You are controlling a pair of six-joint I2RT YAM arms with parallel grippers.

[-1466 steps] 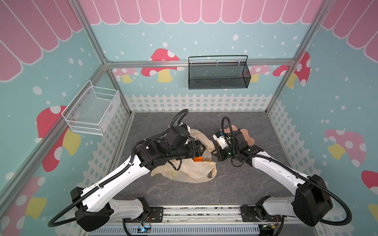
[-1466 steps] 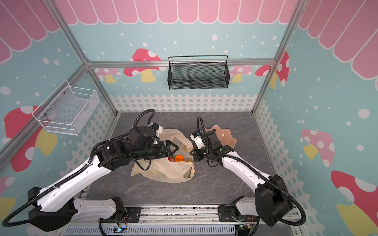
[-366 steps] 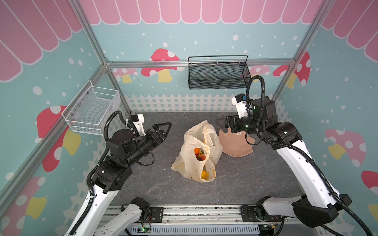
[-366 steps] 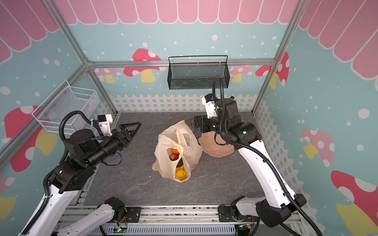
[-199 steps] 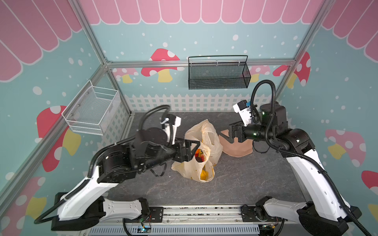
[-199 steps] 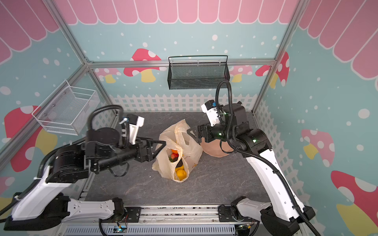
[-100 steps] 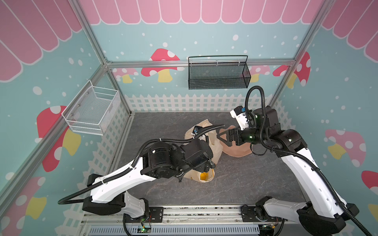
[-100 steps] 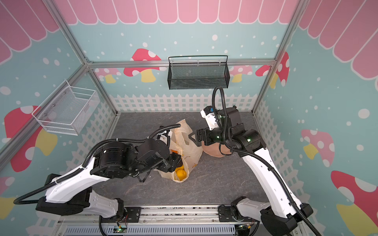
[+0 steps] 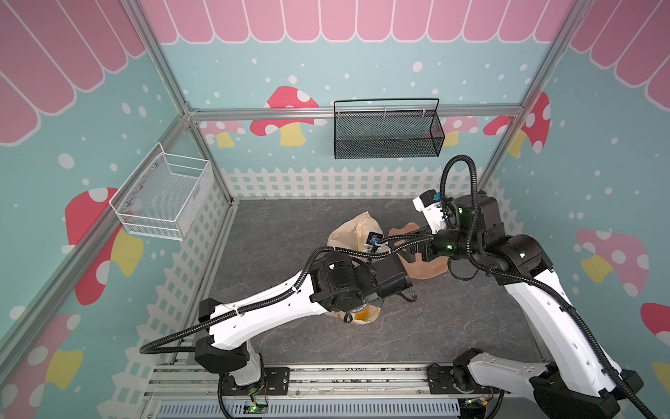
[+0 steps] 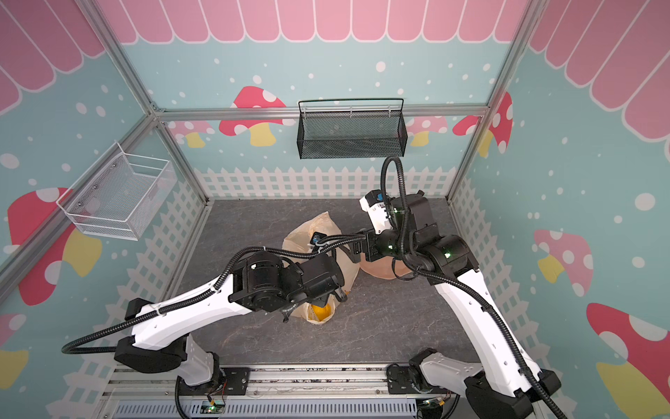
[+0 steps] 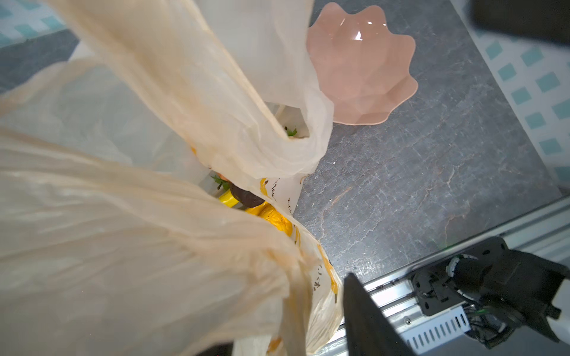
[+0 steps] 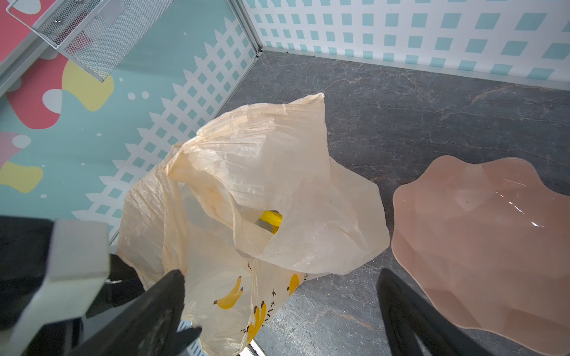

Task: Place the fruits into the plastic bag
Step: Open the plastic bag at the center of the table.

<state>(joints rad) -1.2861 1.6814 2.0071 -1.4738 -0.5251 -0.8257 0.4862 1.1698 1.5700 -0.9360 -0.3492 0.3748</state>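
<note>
The plastic bag (image 9: pixel 348 232) (image 10: pixel 308 232) stands crumpled mid-table, its mouth gaping. Fruits lie inside: a lumpy yellow-orange one (image 11: pixel 274 220), a dark purple one (image 11: pixel 246 197), a yellow banana (image 12: pixel 271 218), and yellow shows through the bag's foot (image 10: pixel 319 310). My left wrist (image 9: pixel 388 275) hangs over the bag and hides its gripper in both top views. In the left wrist view the left gripper (image 11: pixel 290 296) has bag plastic (image 11: pixel 154 215) between its jaws; one finger (image 11: pixel 364 323) shows, the other is hidden. My right gripper (image 12: pixel 279 272) (image 9: pixel 408 250) is open, over the gap between bag and bowl.
An empty pink scalloped bowl (image 9: pixel 424 268) (image 11: pixel 361 71) (image 12: pixel 481 240) sits just right of the bag. A black mesh basket (image 9: pixel 388 138) hangs on the back wall, a white one (image 9: pixel 163 196) on the left wall. The aluminium rail (image 9: pixel 326 377) runs along the front edge.
My left arm has swung in from the left to above the bag, and its jaws have narrowed around bag plastic. The right arm has edged toward the bag, jaws now open.
</note>
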